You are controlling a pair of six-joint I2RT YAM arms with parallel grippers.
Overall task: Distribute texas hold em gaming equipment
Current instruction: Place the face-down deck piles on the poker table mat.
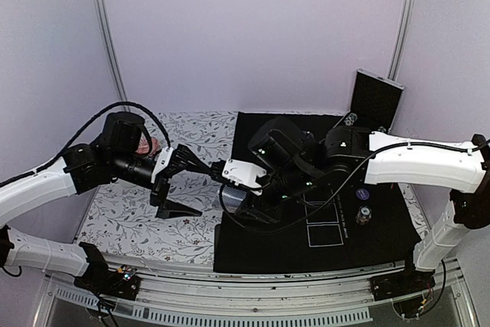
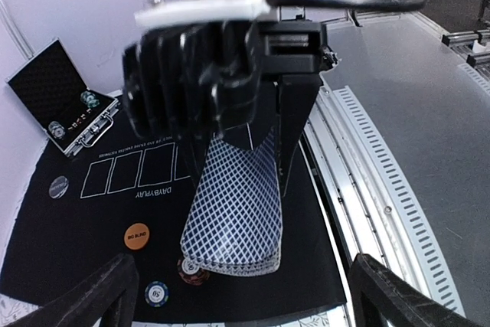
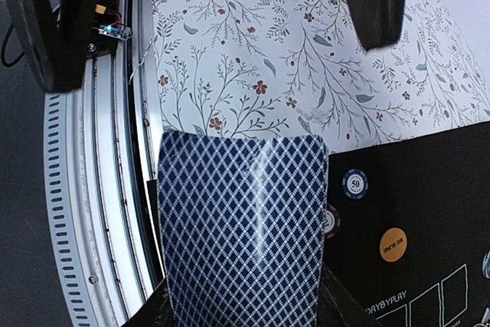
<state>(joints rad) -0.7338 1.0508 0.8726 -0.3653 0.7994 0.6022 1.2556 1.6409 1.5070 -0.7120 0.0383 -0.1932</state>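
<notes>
Playing cards (image 2: 233, 216), a grey-blue-backed deck with a diamond lattice, hang in the air, clear of the table. The right gripper (image 2: 241, 162) is clamped on one short end. The deck's long axis runs out from those fingers, and its free short end points down and toward the left gripper (image 1: 204, 189). The backs face the left wrist camera, and the loose end is slightly fanned.

The left gripper's fingers (image 2: 84, 296) are spread wide to either side of the deck and do not touch it. From above, the deck sits over the left edge of the black mat (image 2: 69, 220), where the mat meets the floral cloth (image 3: 245, 59).

Just past the free end, a chip marked 50 (image 2: 157, 293) lies flat on the mat. Beside it is a red-rimmed chip (image 2: 191, 270), partly hidden by the cards. A little farther on is an orange button disc (image 2: 136, 236), then a row of white card outlines (image 2: 126, 170), with a silver disc (image 2: 58, 186) off to their side. Farthest back, an open case (image 2: 65, 101) stands at the mat's far corner, with small round pieces inside that are too small to identify.
</notes>
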